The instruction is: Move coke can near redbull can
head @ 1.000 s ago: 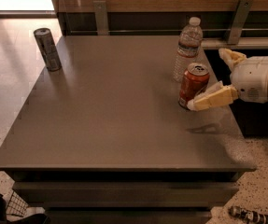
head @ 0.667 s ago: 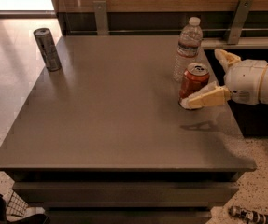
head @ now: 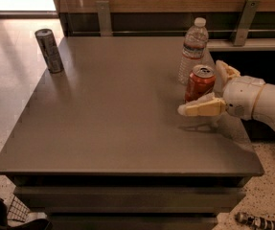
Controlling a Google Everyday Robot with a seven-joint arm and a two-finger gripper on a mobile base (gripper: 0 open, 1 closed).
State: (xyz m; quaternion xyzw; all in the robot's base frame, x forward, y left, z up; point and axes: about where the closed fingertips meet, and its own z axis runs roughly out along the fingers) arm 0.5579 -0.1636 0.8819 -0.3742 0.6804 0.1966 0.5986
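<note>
The coke can (head: 200,82), red-orange with a silver top, stands upright near the table's right edge. My gripper (head: 200,88) reaches in from the right and straddles it: one cream finger (head: 201,108) lies across the can's front near its base, the other finger (head: 226,71) is behind its right side. The fingers are apart and the can stands between them. The redbull can (head: 49,50), slim and dark grey-silver, stands at the table's far left corner, far from the coke can.
A clear plastic water bottle (head: 193,49) stands just behind the coke can. The brown table (head: 113,114) has its right edge under my arm. A wooden wall with metal brackets runs behind. Small items lie on the floor at bottom left and bottom right.
My gripper has slid left, so its front finger now reaches past the coke can's front. The can and the other objects have not moved.
</note>
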